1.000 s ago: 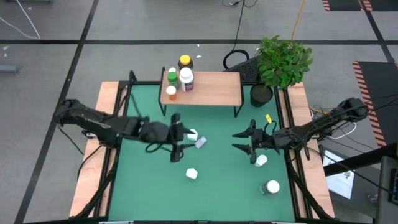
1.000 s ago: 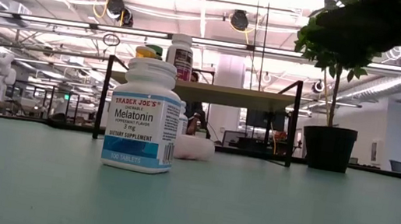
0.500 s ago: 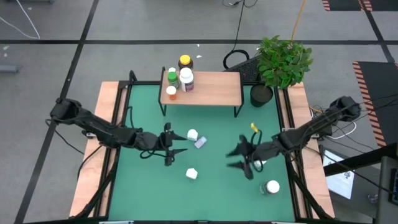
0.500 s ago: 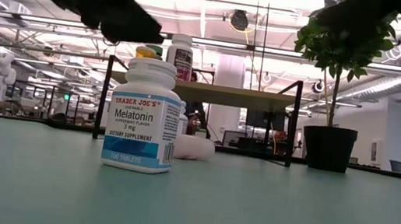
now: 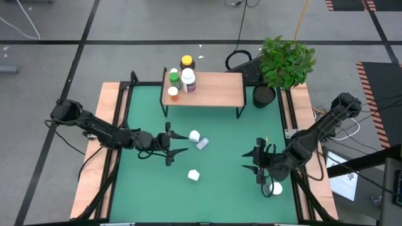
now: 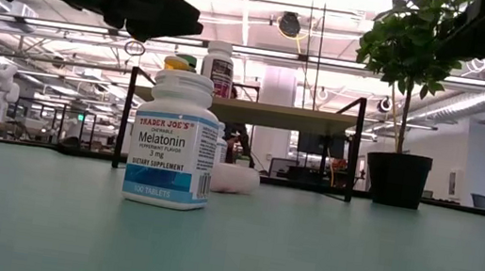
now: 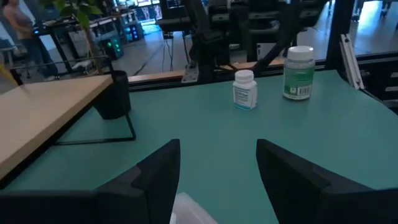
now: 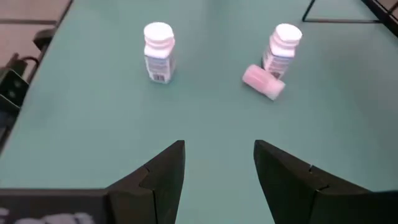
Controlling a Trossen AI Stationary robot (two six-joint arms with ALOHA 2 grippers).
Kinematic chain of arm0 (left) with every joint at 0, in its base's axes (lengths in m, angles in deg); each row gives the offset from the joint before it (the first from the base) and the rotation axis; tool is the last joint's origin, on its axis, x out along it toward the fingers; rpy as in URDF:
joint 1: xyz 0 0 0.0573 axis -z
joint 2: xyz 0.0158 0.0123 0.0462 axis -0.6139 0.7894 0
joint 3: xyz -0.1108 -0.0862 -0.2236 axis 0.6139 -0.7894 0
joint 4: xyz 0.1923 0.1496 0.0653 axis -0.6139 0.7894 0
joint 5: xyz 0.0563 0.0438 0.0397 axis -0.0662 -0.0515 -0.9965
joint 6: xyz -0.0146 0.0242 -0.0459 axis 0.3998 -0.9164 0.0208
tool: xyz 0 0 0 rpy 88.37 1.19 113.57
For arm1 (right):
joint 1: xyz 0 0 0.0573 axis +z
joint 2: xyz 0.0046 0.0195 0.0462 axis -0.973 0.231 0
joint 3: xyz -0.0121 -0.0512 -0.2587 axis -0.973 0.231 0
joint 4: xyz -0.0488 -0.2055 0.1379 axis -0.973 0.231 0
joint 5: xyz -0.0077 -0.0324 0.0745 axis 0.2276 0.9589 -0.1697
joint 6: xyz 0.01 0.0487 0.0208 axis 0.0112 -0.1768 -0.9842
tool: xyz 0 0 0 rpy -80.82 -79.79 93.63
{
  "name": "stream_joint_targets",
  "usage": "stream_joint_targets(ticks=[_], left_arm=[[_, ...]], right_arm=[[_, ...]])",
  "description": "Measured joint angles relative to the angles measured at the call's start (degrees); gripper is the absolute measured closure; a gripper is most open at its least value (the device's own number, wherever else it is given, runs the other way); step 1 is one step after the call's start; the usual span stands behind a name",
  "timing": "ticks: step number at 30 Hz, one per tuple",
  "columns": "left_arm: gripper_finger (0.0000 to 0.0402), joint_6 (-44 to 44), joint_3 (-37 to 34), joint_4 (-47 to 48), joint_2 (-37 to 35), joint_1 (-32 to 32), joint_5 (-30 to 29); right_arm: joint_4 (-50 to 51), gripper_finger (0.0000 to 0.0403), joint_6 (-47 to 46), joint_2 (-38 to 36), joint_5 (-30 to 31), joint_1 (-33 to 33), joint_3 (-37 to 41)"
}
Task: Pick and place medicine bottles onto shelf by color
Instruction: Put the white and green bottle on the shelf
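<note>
Low view: grippers at the top edge, partly seen.

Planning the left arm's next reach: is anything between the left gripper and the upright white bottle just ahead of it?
Nothing visible stands between them. The open left gripper faces the white bottle across bare green mat. The lilac bottle lies on its side close beside the white one, not between them.

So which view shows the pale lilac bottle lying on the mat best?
The right wrist view: the lilac bottle lies on its side, unobstructed, beside an upright white bottle. The high view shows it small; the low view shows one end; the left wrist view doesn't clearly show it.
</note>
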Motion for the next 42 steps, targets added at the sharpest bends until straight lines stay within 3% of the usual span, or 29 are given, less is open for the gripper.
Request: stream_joint_targets(ticks=[5, 10, 14, 18, 23, 26, 31, 36, 42], left_arm=[[0.0190, 1.52, 0.00, 0.02, 0.00, -0.06, -0.17], [0.0190, 0.24, 0.00, -1.98, 0.02, -1.21, -0.44], [0.0190, 7.46, 0.11, -2.09, 0.03, -1.27, 1.13], [0.0190, 14.15, 0.09, 2.76, 2.33, 1.11, 4.92], [0.0190, 17.14, 0.09, -2.87, 6.31, 6.10, 0.15], [0.0190, 17.90, 0.09, -7.78, 8.34, 8.90, -2.75], [0.0190, 19.82, 0.44, -11.67, 11.13, 13.15, -7.56], [0.0190, 24.43, 1.71, -11.53, 15.85, 17.75, -14.67], [0.0190, 29.10, 7.46, -10.70, 23.62, 22.97, -20.31]], right_arm=[[-8.51, 0.0216, 2.05, -0.12, -1.63, 0.56, -0.08], [-9.73, 0.0216, -2.71, -0.25, -1.92, 2.31, -2.12], [-9.97, 0.0216, -8.18, 0.11, -1.87, 6.46, -2.51], [-14.22, 0.0216, -10.96, 3.91, 1.18, 10.89, -2.58], [-16.87, 0.0216, -10.07, 10.66, 2.36, 15.39, -3.38], [-9.59, 0.0216, -10.03, 12.45, 2.38, 17.95, -6.51], [11.89, 0.0216, -14.01, 13.35, -0.05, 21.36, -15.60], [29.60, 0.0214, -22.11, 13.41, -9.11, 22.69, -21.03], [42.15, 0.0191, -28.74, 13.41, -19.39, 22.77, -19.72]])
